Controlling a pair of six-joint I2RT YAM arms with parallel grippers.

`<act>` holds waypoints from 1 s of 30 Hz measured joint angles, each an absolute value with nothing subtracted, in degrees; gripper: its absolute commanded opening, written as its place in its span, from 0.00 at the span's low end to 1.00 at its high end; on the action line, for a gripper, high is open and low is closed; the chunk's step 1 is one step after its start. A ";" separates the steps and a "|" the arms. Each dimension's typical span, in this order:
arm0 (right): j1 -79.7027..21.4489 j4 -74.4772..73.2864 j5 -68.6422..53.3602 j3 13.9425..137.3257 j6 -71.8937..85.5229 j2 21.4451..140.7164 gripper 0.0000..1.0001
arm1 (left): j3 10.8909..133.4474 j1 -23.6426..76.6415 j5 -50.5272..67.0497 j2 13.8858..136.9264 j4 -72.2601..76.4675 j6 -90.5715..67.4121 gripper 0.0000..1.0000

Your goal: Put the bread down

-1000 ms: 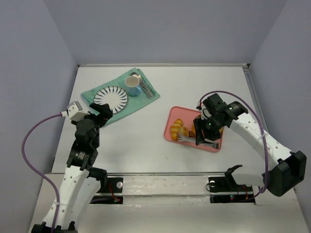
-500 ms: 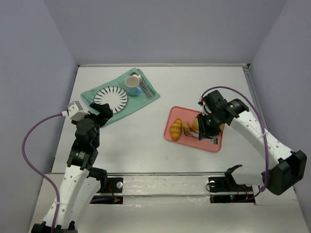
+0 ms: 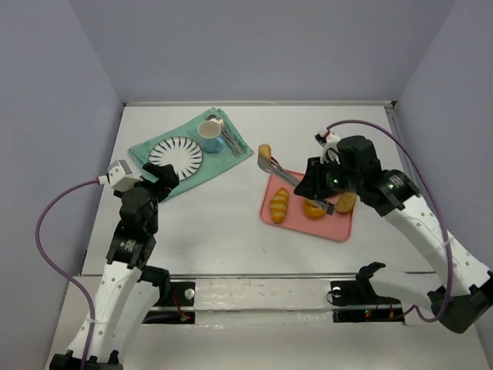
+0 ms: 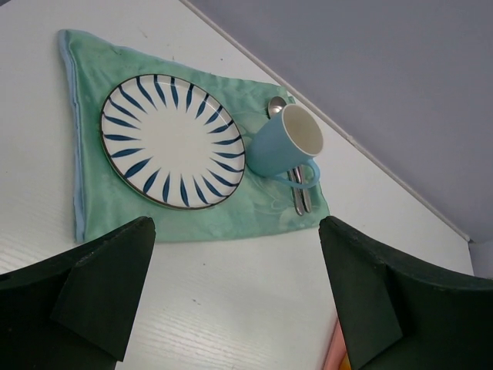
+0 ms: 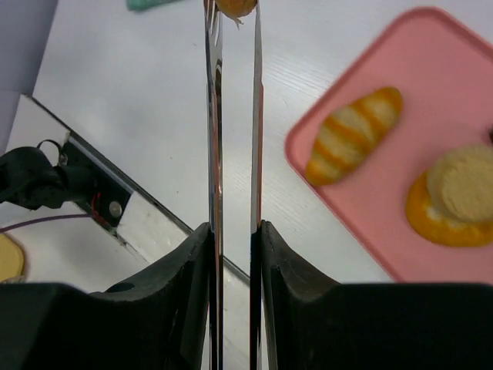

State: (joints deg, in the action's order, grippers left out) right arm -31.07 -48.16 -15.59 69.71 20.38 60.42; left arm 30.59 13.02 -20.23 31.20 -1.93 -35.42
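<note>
My right gripper (image 3: 312,187) is shut on a pair of metal tongs (image 3: 285,175), which also show in the right wrist view (image 5: 231,116). The tongs' tips pinch the bread (image 3: 265,150), a small round golden bun, which sits at the top edge of the right wrist view (image 5: 235,6). The bread hangs above the white table, just past the far left corner of the pink tray (image 3: 339,229). My left gripper (image 3: 163,179) is open and empty, above the table near the green cloth (image 4: 77,154).
On the tray lie a ridged golden loaf (image 3: 280,204), a larger orange bun (image 3: 314,208) and another piece (image 3: 347,202). A striped plate (image 3: 176,156), a blue cup (image 3: 209,135) and spoons (image 3: 227,135) rest on the cloth at the back left.
My right gripper has lifted the tongs off the tray with the bread in their tips and swung them left and away. The left arm has not moved.
</note>
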 measured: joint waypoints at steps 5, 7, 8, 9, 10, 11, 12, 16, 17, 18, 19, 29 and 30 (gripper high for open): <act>-35.27 -31.40 -19.49 68.71 20.34 69.84 0.16 | 30.59 13.02 -20.25 32.34 -1.89 -35.42 0.99; -36.47 -27.38 -21.45 70.39 19.81 74.67 0.17 | 30.59 13.02 -20.34 32.49 -1.89 -35.42 0.99; -37.43 -24.82 -22.57 72.49 19.40 78.85 0.17 | 30.59 13.02 -20.40 32.56 -1.89 -35.42 0.99; -38.17 -24.67 -23.31 75.40 18.96 82.37 0.17 | 30.59 13.02 -20.43 32.58 -1.89 -35.42 0.99; -39.18 -23.20 -24.08 78.67 18.68 86.70 0.17 | 30.59 13.02 -20.45 32.58 -1.89 -35.42 0.99; -40.05 -21.80 -24.84 82.78 18.24 91.55 0.17 | 30.59 13.02 -20.56 32.58 -1.89 -35.42 0.99; -40.84 -20.84 -25.69 87.57 17.91 96.51 0.17 | 30.59 13.02 -20.60 32.67 -1.89 -35.42 0.99; -42.92 -18.50 -26.55 99.35 17.06 110.41 0.17 | 30.59 13.02 -21.02 32.88 -1.91 -35.42 0.99; -43.38 -18.44 -26.15 102.83 16.93 114.37 0.19 | 30.59 13.02 -21.04 32.88 -1.91 -35.42 0.99; -43.72 -18.06 -25.76 104.68 16.80 117.21 0.19 | 30.59 13.02 -21.04 32.88 -1.91 -35.42 0.99; -43.97 -18.33 -25.50 106.00 16.78 118.83 0.21 | 30.59 13.02 -21.08 32.88 -1.91 -35.42 0.99; -44.40 -21.63 -20.69 115.83 16.71 131.79 0.33 | 30.59 13.02 -21.23 32.86 -1.93 -35.42 0.99; -44.40 -21.74 -20.45 115.90 16.71 131.92 0.34 | 30.59 13.02 -21.23 32.86 -1.93 -35.42 0.99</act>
